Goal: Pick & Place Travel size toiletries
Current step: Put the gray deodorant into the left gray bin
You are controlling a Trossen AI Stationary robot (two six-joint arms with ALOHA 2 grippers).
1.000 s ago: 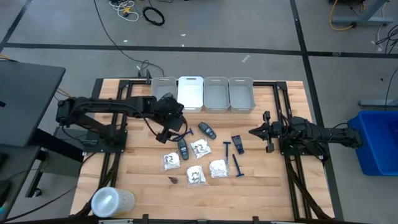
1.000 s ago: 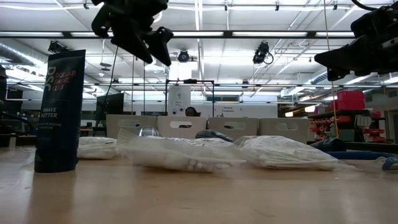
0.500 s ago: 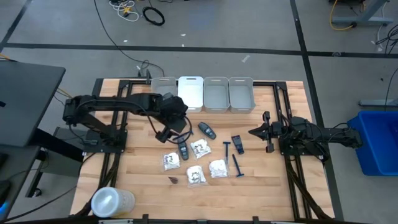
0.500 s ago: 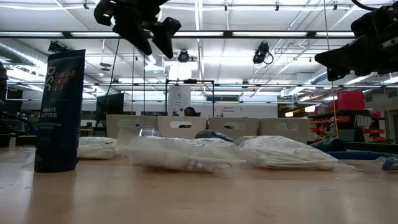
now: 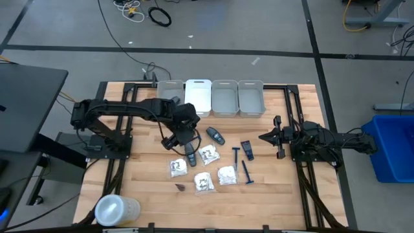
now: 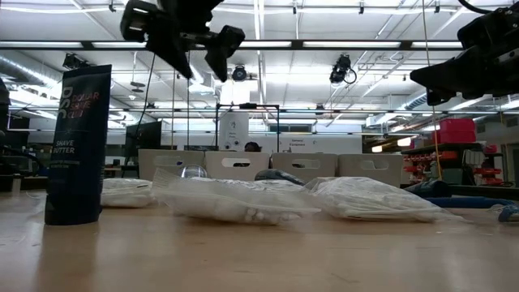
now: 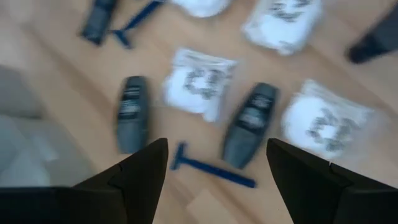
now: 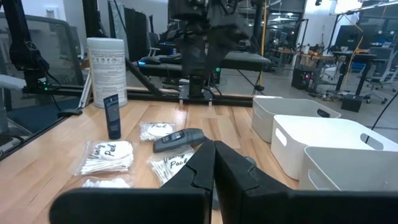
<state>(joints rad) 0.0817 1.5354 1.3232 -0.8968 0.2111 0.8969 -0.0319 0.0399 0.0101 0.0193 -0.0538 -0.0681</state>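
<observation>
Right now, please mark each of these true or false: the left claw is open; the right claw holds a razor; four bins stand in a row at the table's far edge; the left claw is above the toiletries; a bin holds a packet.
1. The left claw is open: true.
2. The right claw holds a razor: false, it is shut on nothing, off to the right side.
3. Four bins stand in a row: true.
4. The left claw is above the toiletries: true, over a dark oval case and a blue razor.
5. A bin holds a packet: false, the white packets lie on the table.
</observation>
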